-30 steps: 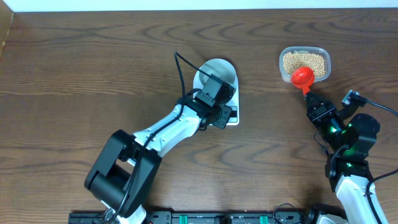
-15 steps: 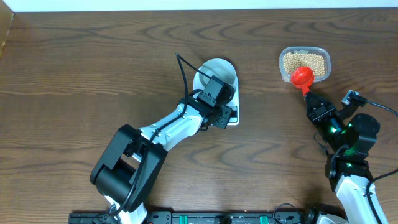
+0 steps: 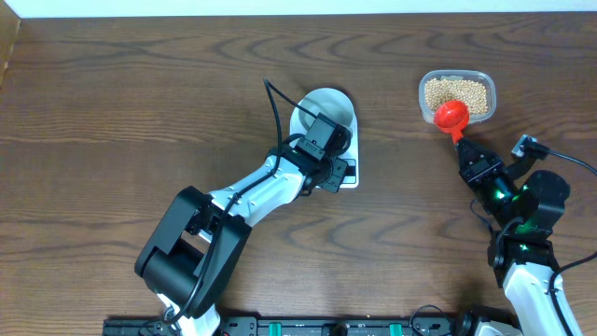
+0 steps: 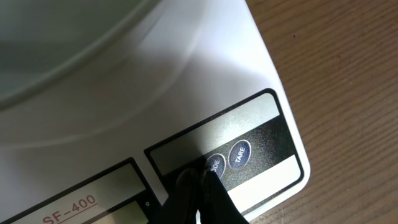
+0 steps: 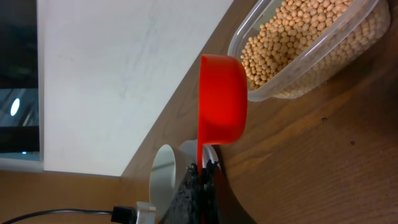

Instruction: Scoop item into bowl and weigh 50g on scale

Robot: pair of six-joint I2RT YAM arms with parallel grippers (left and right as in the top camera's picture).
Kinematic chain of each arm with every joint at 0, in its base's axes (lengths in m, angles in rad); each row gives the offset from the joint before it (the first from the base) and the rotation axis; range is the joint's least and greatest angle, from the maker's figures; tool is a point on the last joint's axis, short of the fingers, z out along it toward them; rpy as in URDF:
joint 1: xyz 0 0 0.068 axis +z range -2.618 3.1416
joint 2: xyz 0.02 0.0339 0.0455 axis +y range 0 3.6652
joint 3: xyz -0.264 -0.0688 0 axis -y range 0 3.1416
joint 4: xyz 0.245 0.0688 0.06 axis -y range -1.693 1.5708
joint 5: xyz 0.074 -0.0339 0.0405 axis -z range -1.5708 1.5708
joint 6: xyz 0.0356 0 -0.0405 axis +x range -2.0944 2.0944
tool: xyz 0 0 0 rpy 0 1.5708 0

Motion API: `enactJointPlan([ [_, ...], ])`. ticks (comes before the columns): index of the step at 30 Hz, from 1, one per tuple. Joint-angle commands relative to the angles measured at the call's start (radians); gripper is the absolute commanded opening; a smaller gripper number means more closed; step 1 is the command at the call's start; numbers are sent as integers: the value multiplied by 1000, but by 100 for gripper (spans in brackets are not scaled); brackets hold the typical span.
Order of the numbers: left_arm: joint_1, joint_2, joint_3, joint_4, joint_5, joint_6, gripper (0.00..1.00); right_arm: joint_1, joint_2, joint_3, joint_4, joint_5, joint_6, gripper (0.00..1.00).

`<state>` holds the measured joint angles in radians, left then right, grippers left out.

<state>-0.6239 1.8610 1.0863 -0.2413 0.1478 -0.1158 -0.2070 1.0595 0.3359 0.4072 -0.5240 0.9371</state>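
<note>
Left wrist view: the left claw (image 4: 198, 186), clenched with its 2 tips together, touches a button (image 4: 216, 165) on the scale (image 4: 186, 99); the bowl (image 4: 62, 37) sits beyond it. The right claw (image 5: 202, 177) grasps a red scoop (image 5: 222, 99), just ahead, by the tub (image 5: 286, 78) of beans (image 5: 298, 37).

Dark wood table (image 3: 112, 112), white wall (image 5: 112, 74).

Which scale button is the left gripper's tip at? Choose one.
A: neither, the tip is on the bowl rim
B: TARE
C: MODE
C: in the left wrist view the closed tip of the left gripper overlaps the MODE button and hides part of its label, while the TARE button beside it on the scale is fully bare.
</note>
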Motion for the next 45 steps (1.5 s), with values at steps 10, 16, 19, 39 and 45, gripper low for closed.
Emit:
enactJointPlan([
  [10,6,14,13,-14,-30,6,7,5,1,15,1,-6,-18,1],
  [16,5,15,12,-15,-29,6,7,5,1,15,1,-6,-18,1],
  [19,5,17,11,-15,-24,6,7,5,1,15,1,-6,-18,1],
  [39,5,64,10,-31,16,1,7,5,1,15,1,-2,-19,1],
  [45,18,54,11,-34,16,2,7,5,1,15,1,2,-19,1],
])
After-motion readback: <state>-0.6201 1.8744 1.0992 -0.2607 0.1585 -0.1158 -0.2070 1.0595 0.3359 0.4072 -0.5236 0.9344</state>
